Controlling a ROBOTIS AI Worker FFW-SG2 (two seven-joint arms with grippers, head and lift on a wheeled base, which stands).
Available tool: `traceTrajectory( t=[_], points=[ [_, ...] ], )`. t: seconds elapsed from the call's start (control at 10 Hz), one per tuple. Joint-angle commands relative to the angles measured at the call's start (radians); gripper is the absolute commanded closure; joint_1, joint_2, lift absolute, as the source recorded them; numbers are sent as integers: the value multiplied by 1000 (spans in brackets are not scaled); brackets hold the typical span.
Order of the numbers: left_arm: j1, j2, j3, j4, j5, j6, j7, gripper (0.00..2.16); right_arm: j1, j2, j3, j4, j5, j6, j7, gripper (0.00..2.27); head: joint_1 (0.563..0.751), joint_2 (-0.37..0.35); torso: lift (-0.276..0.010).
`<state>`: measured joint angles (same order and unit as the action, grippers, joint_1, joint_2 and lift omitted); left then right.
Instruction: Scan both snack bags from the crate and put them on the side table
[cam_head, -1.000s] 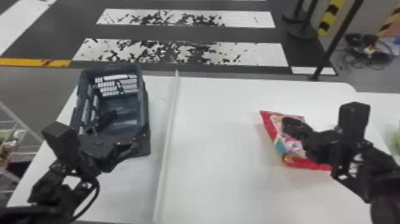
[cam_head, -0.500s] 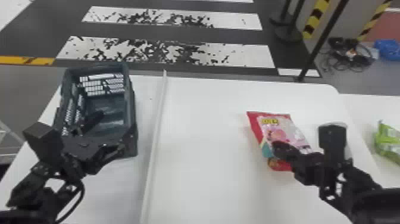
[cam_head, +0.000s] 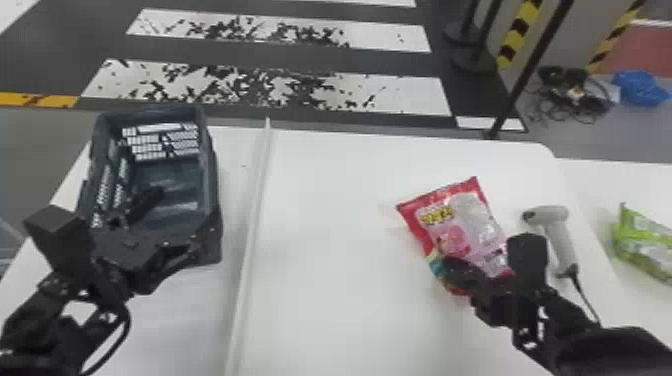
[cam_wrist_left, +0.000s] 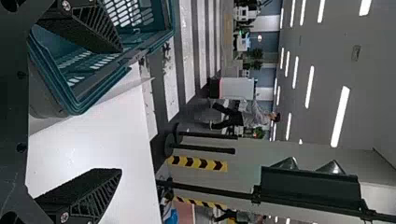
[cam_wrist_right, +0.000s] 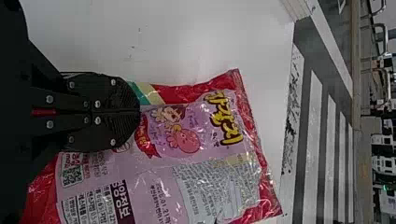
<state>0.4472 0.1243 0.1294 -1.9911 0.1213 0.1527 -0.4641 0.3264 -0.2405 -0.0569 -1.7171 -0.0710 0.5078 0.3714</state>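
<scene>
Right gripper (cam_head: 452, 267): fingers pressed together over the red-edged, pink-panelled snack bag (cam_head: 457, 227), glossy and creased, lying on the white table (cam_head: 340, 240); film between them cannot be confirmed, near end partly hidden. Left gripper (cam_head: 175, 222): fingers spread at the crate (cam_head: 212, 215). Green bag (cam_head: 645, 240), side table: cut off by the head view's edge.

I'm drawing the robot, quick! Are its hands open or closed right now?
Left hand: open, fingers wide apart.
Right hand: closed, over the red snack bag; can't tell if it's pinching it.
</scene>
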Motion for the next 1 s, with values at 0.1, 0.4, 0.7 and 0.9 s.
traceTrajectory(
  t=[0.1,0.4,0.7,0.9],
  points=[
    [2,0,3,0,0,0,-1,90,-16,9,8,65,-1,-42,0,2253,695,-64,-87],
    [2,-2,3,0,0,0,-1,90,49,13,-51,-119,-62,-27,1,2253,695,-63,-87],
    [4,-3,3,0,0,-3,-1,90,66,24,-97,-206,-102,-2,4,2253,695,-67,-87],
    [4,-3,4,0,1,-3,-1,90,77,36,-123,-213,-115,-5,7,2253,695,-72,-87]
  ],
)
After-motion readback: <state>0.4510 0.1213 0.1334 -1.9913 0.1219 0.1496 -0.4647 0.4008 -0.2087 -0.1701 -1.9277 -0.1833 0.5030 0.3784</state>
